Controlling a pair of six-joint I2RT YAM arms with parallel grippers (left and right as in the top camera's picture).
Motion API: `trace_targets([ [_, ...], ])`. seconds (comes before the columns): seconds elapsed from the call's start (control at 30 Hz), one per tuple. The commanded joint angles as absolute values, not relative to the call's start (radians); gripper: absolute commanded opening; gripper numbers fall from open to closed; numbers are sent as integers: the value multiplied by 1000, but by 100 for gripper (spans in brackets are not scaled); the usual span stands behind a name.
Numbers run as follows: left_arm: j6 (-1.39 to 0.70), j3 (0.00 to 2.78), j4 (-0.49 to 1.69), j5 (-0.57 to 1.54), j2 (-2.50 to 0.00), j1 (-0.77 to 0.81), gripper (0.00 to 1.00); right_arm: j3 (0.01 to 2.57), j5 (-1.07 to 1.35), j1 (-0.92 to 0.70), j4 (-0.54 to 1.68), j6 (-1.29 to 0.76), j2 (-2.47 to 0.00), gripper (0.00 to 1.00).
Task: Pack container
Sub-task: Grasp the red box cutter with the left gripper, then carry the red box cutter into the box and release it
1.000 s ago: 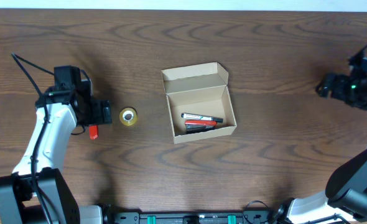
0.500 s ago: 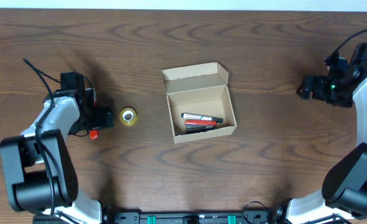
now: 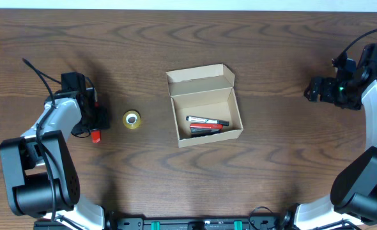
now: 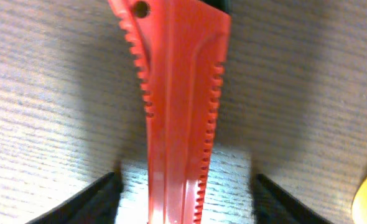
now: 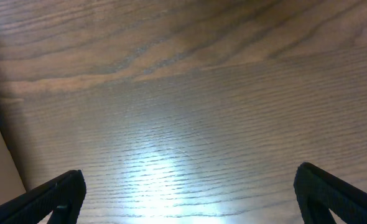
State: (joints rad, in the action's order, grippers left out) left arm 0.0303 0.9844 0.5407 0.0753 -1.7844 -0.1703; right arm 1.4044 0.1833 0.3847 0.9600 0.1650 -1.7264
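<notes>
Where light glares, dark wood-grain table [image 3: 284, 76], container [image 3: 200, 82] open mid-table

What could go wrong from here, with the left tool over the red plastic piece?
1. The left tool stands open around the red plastic piece, which lies roughly centred between the fingers; one finger may still touch first and twist it.
2. The yellow tape roll lies close by, toward the box; the arm could knock it.
3. Pens already lie in the box, so the piece may not settle flat.
</notes>
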Motion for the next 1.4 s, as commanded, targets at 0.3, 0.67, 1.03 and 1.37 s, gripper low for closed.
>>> trace_targets([
  [0.3, 11, 966, 556, 175, -1837, -171, 6, 1398, 184, 377, 961, 173, -1704, 99],
  [0.67, 11, 1112, 686, 262, -1801, -171, 6, 1398, 184, 372, 965, 173, -1704, 99],
  [1.03, 213, 1469, 889, 334, -1599, -22, 6, 1398, 183, 366, 968, 173, -1704, 99],
  [1.37, 756, 1584, 937, 301, -1582, 415, 6, 1398, 183, 361, 973, 173, -1704, 99],
])
